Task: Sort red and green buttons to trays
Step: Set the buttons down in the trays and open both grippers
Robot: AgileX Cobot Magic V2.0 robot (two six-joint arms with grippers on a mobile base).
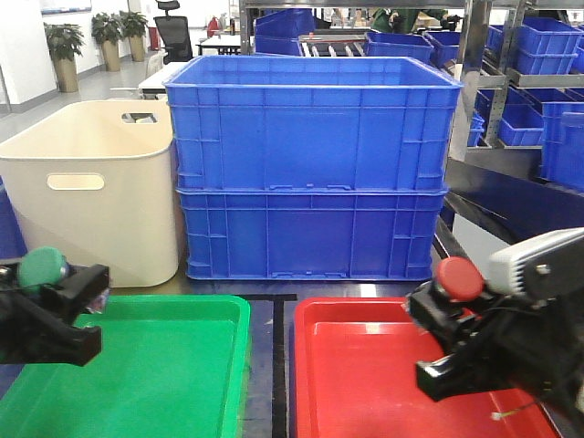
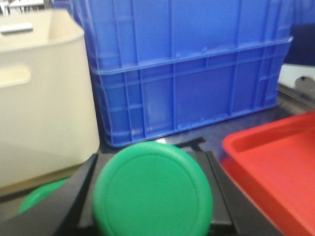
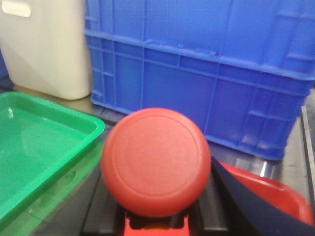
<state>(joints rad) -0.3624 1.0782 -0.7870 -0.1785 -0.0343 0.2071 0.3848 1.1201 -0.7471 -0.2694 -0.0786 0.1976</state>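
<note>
Red button (image 3: pixel 155 161) cap camera-facing, green button (image 2: pixel 153 191) likewise.

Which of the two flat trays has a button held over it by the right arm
The red tray. The right gripper holds the red button above it; the green tray sits beside it.

Stacked blue bins (image 1: pixel 310 173) (cream tub (image 1: pixel 91 192) beside) wall off the back.

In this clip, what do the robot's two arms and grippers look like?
Both grippers are blocky matte black. The left gripper shows angular black fingers and a dark body. The right gripper is black too, but its arm carries a light grey casing with small round fasteners, and a thin pale wire hangs below it.
</note>
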